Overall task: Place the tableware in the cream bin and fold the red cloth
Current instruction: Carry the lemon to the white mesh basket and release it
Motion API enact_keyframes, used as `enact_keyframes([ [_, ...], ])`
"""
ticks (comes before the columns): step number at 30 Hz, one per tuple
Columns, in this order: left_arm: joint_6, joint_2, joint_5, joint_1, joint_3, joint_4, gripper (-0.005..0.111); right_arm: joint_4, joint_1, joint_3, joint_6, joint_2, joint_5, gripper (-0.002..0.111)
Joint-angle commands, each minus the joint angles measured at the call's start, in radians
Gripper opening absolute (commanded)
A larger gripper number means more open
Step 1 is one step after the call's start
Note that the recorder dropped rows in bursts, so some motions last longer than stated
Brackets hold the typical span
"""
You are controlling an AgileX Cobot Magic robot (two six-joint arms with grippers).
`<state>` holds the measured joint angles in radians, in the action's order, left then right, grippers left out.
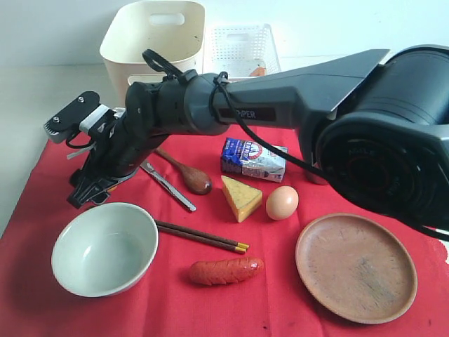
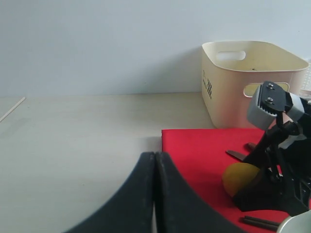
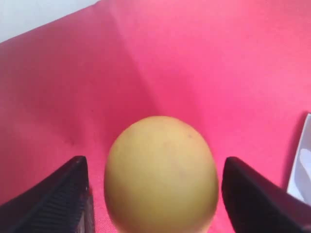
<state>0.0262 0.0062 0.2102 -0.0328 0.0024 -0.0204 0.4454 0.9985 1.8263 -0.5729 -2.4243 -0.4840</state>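
Observation:
The red cloth [image 1: 280,305] covers the table. On it lie a pale bowl [image 1: 105,247], a brown wooden plate [image 1: 356,267], a metal knife [image 1: 167,185], a dark wooden spoon [image 1: 186,174] and chopsticks [image 1: 200,236]. The cream bin [image 1: 154,42] stands at the back. My right gripper [image 1: 88,193] reaches across to the left, just behind the bowl. It is open, with its jaws on either side of a yellow lemon [image 3: 160,170] and a gap on each side. My left gripper [image 2: 155,158] is shut and empty, over the bare table beside the cloth's edge [image 2: 199,150].
A white lattice basket [image 1: 240,49] stands beside the bin. A milk carton [image 1: 252,159], a cheese wedge [image 1: 240,196], an egg [image 1: 281,203] and a sausage [image 1: 224,270] lie mid-cloth. The right arm spans the back of the cloth.

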Motion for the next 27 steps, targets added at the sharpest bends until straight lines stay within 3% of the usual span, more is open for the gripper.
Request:
enact_keyframes([
  [1, -0.004, -0.006, -0.001, 0.002, -0.002, -0.001, 0.000, -0.002, 0.002, 0.006, -0.004, 0.002, 0.004, 0.066],
  [27, -0.004, -0.006, -0.001, 0.002, -0.002, -0.001, 0.000, -0.002, 0.002, 0.006, -0.004, 0.002, 0.029, 0.064],
])
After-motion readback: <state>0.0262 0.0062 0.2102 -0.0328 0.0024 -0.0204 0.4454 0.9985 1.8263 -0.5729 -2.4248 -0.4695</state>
